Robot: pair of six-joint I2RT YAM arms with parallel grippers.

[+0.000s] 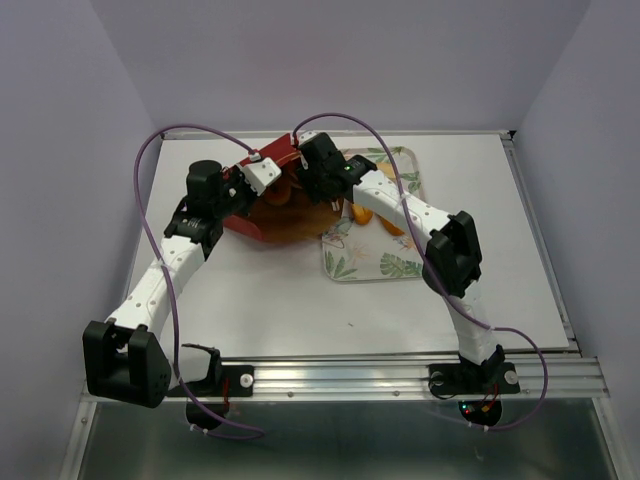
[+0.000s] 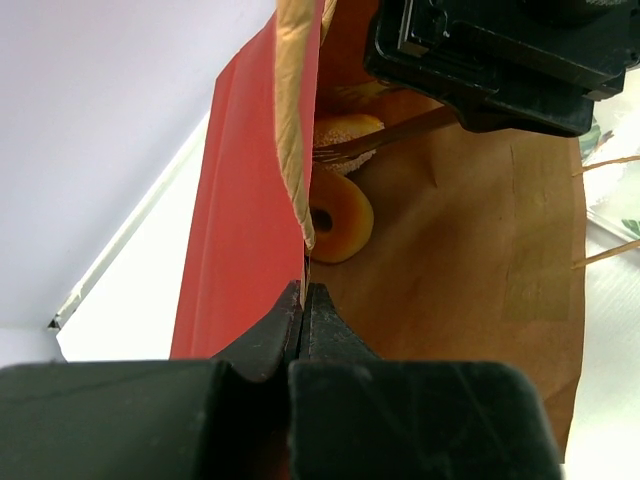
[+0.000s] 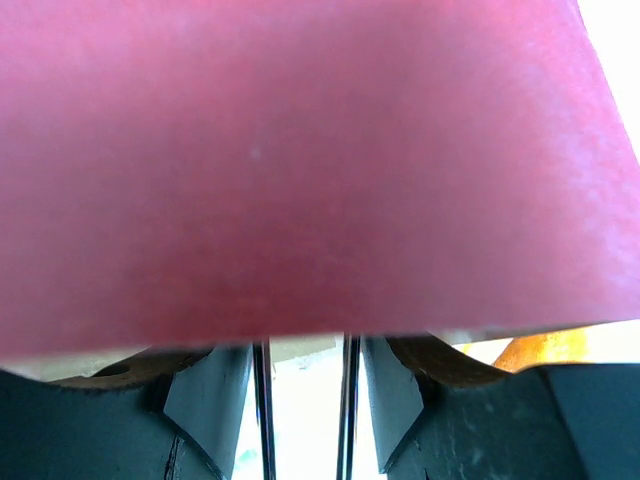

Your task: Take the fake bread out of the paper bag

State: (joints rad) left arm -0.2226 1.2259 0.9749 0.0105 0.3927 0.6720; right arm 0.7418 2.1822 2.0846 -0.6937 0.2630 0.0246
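Covering right gripper (image 3: 305,350) tips — paper bag (image 3: 300,170); bagel (image 2: 340,218) half-hidden.

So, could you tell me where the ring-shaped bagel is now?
In the left wrist view, the bagel lies inside the paper bag on its brown lining, just beyond the left gripper pinching the bag's edge, with a bun behind it.

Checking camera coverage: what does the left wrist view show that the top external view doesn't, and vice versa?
Only left wrist: the ring-shaped bagel and a seeded bun told apart inside the paper bag, and the left gripper pinched shut on its edge. Only top external: the orange bread pieces on the leaf-patterned tray. Both: the red paper bag and the right arm at its mouth.
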